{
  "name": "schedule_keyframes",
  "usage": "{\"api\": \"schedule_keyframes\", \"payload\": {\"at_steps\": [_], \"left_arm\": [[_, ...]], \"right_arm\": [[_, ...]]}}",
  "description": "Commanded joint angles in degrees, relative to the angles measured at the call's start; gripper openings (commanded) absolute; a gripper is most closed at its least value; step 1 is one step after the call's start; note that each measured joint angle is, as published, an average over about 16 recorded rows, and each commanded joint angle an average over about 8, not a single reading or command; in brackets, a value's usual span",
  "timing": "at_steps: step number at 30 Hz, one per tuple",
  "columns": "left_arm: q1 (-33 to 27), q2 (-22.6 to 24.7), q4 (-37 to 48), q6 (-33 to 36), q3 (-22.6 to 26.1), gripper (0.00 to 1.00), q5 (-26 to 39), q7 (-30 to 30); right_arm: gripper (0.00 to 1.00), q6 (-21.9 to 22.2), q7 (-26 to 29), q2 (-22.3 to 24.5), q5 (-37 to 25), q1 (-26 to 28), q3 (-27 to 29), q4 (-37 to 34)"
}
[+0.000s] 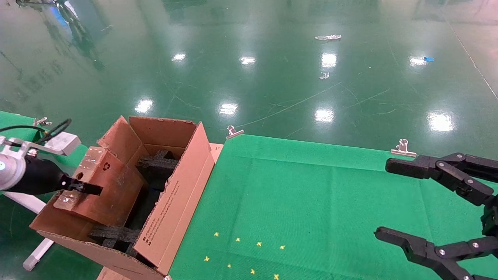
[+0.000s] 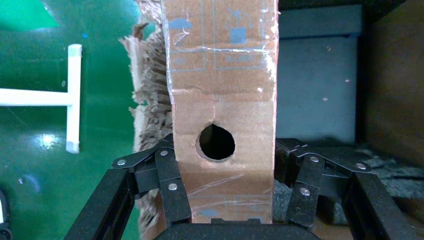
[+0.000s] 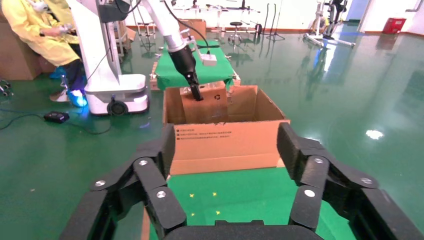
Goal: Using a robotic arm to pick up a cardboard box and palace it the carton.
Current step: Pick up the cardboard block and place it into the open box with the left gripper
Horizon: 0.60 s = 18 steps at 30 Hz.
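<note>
Now my left gripper (image 1: 83,188) clamps the cardboard box (image 1: 102,190) over the carton (image 1: 177,202) at nine o'clock; I'd lower it level between the foam blocks (image 1: 155,165) before releasing, right gripper (image 1: 389,200) parked wide open

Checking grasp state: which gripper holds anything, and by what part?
Left gripper clamps the small taped brown cardboard box across its narrow end, over the large brown carton. Right gripper is open, empty.

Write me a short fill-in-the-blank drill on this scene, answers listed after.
1. The left gripper is shut on the ____ box.
2. The cardboard box is held over the open ____, above its black foam blocks.
3. The right gripper hangs open over the ____ cloth.
4. Silver ____ pin that cloth's far edge.

Missing words: cardboard; carton; green; clips
</note>
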Motion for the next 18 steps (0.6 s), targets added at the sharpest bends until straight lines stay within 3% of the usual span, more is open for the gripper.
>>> {"api": "schedule_keyframes", "payload": {"at_steps": [1, 14, 15, 18], "left_arm": [[1.10, 0.57, 0.79, -1.07, 0.29, 0.00, -0.12, -0.12], [9.81, 11.70, 14.74, -4.11, 0.04, 0.00, -5.28, 8.03], [10.38, 12.59, 16.04, -4.17, -0.10, 0.05, -5.73, 8.79], [11.82, 14.84, 19.84, -4.08, -0.91, 0.43, -7.57, 11.38]], "right_arm": [[1.00, 0.00, 0.00, 0.00, 0.00, 0.00, -0.01, 0.00], [1.00, 0.02, -0.02, 0.02, 0.03, 0.01, -0.05, 0.00], [1.00, 0.02, -0.03, 0.02, 0.04, 0.01, -0.05, 0.00], [1.00, 0.03, -0.03, 0.03, 0.04, 0.01, -0.06, 0.00]]}}
